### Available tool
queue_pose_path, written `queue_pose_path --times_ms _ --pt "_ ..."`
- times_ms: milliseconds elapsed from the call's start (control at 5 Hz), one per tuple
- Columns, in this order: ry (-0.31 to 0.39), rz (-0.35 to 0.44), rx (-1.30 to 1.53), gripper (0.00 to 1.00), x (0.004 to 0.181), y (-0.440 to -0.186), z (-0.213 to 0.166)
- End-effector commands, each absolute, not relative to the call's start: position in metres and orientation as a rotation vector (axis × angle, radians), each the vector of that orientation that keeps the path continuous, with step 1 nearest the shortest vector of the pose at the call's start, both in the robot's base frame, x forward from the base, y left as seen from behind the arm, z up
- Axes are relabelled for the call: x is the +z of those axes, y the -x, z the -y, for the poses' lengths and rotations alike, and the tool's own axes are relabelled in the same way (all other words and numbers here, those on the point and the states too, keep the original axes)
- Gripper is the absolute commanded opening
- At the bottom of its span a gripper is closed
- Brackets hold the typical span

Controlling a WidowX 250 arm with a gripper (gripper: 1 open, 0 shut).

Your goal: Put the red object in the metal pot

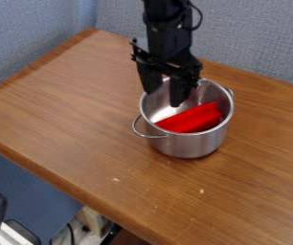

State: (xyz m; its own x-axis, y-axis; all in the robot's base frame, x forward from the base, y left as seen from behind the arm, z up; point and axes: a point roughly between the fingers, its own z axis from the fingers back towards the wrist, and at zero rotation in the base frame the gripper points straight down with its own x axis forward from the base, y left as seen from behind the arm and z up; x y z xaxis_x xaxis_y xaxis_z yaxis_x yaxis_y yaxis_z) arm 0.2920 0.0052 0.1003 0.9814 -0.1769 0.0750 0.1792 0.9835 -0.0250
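Wooden brown surface (59, 105) against a grey-blue wall, a slice of floor clutter past its near edge. Above the far-left rim of the round shiny stainless-steel pot (188, 139): black pincer (173, 88), pointing straight down, fingers spread, grasping nothing. Directly below and slightly to the right of the pincer: bright red rectangular bar-shaped block (191, 119), lying inside the pot, tilted across its width, one end raised toward the far wall of the pot. Probably resting that way because the bar is about as long as the pot is wide, so unable to lie flat on the bottom. Task judged as good as done: red block in the pot, released.

Fingertips low, near or just inside the rim; exact clearance hard to tell. Straight up looks the safest way out, since any sideways shift risks knocking the rim or nudging the small loop handle (142, 127) below-left of the pincer. Plenty of bare wood left of and in front of the pincer; surface edges well apart from the pot.
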Motion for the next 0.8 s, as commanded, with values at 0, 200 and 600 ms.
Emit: queue_pose_path --times_ms 0,200,600 --pt "0.019 0.145 -0.158 1.0 0.129 -0.3 -0.014" --pt "0.016 0.154 -0.163 1.0 0.139 -0.301 -0.015" --pt "0.008 0.162 -0.178 1.0 0.166 -0.304 -0.016"
